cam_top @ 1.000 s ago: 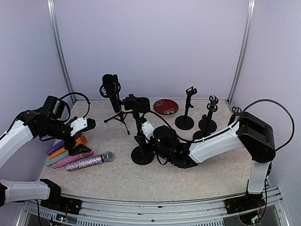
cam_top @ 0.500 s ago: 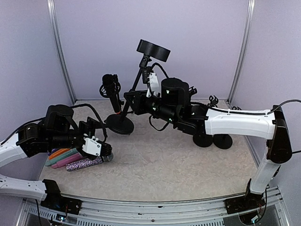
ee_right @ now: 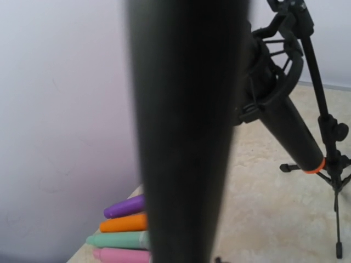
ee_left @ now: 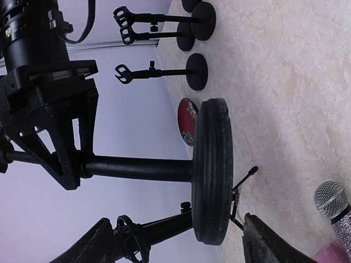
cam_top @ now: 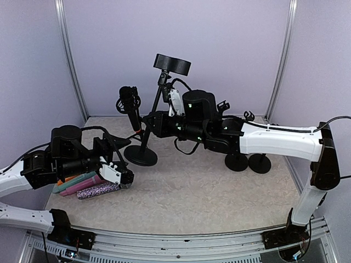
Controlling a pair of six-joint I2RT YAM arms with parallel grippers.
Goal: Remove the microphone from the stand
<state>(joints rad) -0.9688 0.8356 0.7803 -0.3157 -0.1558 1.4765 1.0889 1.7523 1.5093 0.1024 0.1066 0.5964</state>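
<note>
Microphone [cam_top: 171,64]: on top of the stand [ee_left: 213,170]; sits lower and further left than half a second ago.
Stand: base held up in the air above the table [ee_left: 285,82], lowered a little; a second ago it stood mid-table.
Right gripper [cam_top: 151,119]: clamped on the stand's pole, as before.
Left gripper [ee_left: 176,219]: jaws apart, empty; has edged right, beside the glitter microphone [ee_left: 332,198].

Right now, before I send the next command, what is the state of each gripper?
Left gripper: open, holding nothing.
Right gripper: closed on the pole of a black stand.
</note>
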